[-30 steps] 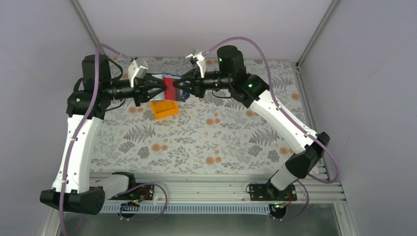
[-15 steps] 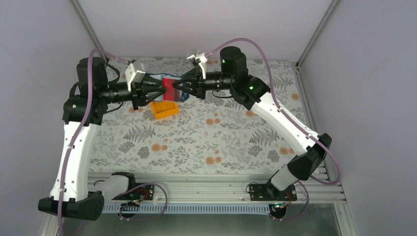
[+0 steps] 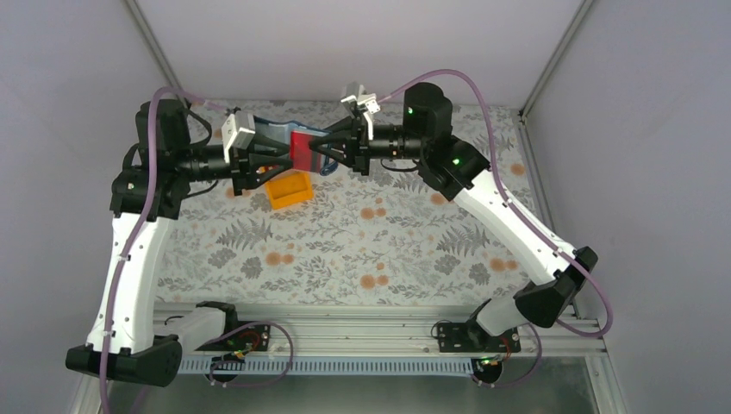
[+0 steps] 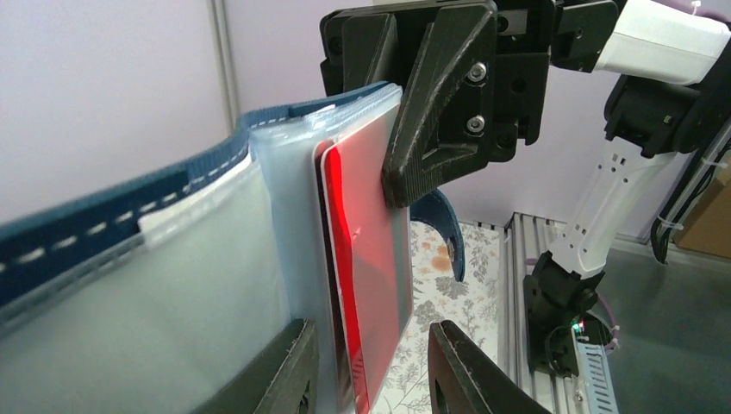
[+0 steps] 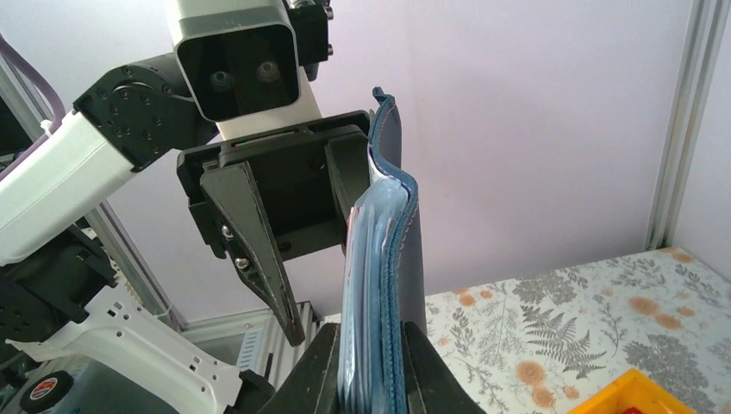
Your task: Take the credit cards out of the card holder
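Observation:
The blue card holder (image 3: 324,162) is held up in the air, open, between my two grippers. My right gripper (image 3: 321,155) is shut on its folded blue edge (image 5: 385,259), and its jaws (image 5: 372,366) press both sides. A red credit card (image 3: 302,148) sticks out of a clear inner pocket (image 4: 172,285). In the left wrist view the card (image 4: 371,250) stands on edge between my left gripper's (image 4: 371,379) open fingers. One finger (image 4: 289,371) touches the pocket; the other is clear of the card. A curved blue tab (image 4: 446,228) hangs behind.
An orange tray (image 3: 289,191) sits on the floral table cloth (image 3: 388,233) just below the grippers; its corner (image 5: 642,392) shows in the right wrist view. Grey walls and frame posts (image 3: 552,60) close the back and sides.
My right arm has shifted to the right and its wrist has risen slightly, still holding the card holder. My left gripper stays at the red card, its fingers looking a little wider.

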